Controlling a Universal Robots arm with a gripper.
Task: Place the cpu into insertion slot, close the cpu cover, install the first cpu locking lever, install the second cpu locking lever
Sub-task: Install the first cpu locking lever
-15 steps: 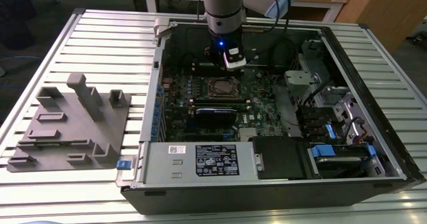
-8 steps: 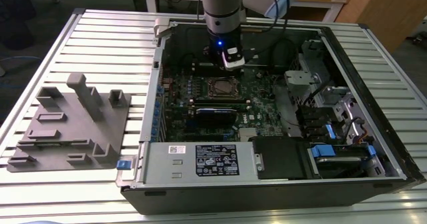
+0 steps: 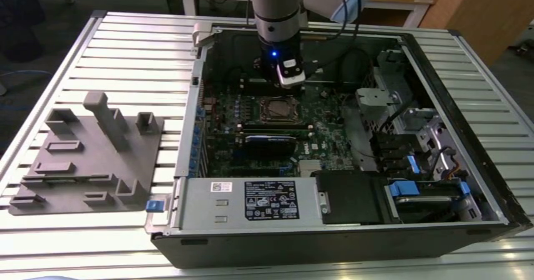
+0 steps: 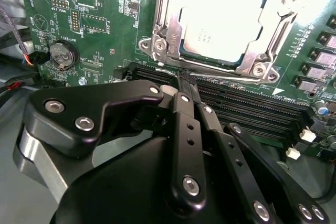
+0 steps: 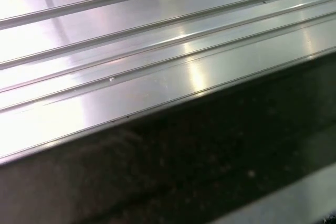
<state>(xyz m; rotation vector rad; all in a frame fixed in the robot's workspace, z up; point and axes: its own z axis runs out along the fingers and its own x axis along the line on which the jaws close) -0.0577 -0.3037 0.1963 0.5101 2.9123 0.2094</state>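
- Second wrist view, nearest me: the gripper [image 4: 185, 81], fingertips pressed together, holding nothing, at the black memory slots [image 4: 247, 111].
- Farther: the cpu [image 4: 220, 22] seated, the cpu cover [image 4: 167, 27] lying flat around it.
- Exterior view: I see the insertion slot [image 3: 276, 109] on the green board [image 3: 326, 127].

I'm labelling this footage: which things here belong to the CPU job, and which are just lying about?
Job: cpu, cover closed over it, gripper.
Lying about: grey fixture, coin cell, memory slots, power supply.
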